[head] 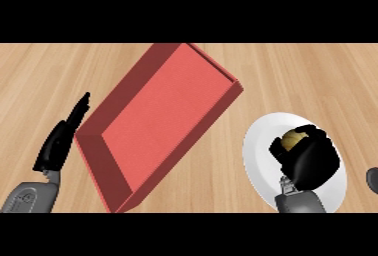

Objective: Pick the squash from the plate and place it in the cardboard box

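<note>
The wooden desk (pixel 310 70) carries the open red box (pixel 162 120), set near the white plate (pixel 258 150) for a short transfer. The left hand (pixel 63 140) rests straight-fingered beside the box. The right hand (pixel 310 160) curls round the yellow squash (pixel 294 140) on the plate, apparently preparing to lift.

- The counter (pixel 310 70) is of light wood, with the grain running from front to back.
- A shallow red box (pixel 162 125), open at the top, lies on it left of the middle, turned at a slant.
- A white round plate (pixel 258 150) lies at the right, near the box but not touching it.
- A small dark thing (pixel 373 180) shows at the right edge; I cannot tell what it is.
</note>
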Controlling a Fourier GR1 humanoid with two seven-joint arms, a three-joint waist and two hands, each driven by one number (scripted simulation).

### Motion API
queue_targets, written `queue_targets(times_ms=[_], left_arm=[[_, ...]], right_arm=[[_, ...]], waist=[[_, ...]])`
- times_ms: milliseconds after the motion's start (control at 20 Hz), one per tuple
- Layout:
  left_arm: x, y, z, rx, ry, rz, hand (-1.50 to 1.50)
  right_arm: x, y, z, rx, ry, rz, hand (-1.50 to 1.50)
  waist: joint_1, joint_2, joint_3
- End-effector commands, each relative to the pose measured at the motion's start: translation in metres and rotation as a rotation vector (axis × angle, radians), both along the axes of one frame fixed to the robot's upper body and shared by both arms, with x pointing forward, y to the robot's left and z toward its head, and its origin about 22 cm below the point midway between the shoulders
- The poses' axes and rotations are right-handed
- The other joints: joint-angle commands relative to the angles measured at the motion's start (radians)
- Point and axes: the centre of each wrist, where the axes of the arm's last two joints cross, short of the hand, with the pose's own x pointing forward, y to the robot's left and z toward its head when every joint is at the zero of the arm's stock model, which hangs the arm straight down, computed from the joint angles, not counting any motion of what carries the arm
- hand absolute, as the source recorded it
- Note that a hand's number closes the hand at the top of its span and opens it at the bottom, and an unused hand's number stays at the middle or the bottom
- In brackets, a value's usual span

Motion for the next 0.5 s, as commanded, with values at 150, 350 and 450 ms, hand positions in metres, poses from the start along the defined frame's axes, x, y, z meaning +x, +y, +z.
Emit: queue_targets(times_ms=[150, 350, 450], left_arm=[[-0.013, -0.018, -0.016, -0.037, 0.049, -0.012, 0.0], [0.001, -0.014, -0.007, -0.018, 0.047, -0.026, 0.0], [-0.009, -0.023, -0.019, -0.037, 0.063, -0.004, 0.0]], right_arm=[[0.007, 0.001, 0.004, -0.054, -0.045, -0.152, 1.5], [0.005, 0.007, 0.008, -0.131, -0.079, -0.201, 1.5], [-0.017, 0.005, 0.009, -0.153, -0.089, -0.215, 1.5]], waist=[[0.0, 0.006, -0.008], [-0.005, 0.006, -0.008], [-0.012, 0.003, -0.008]])
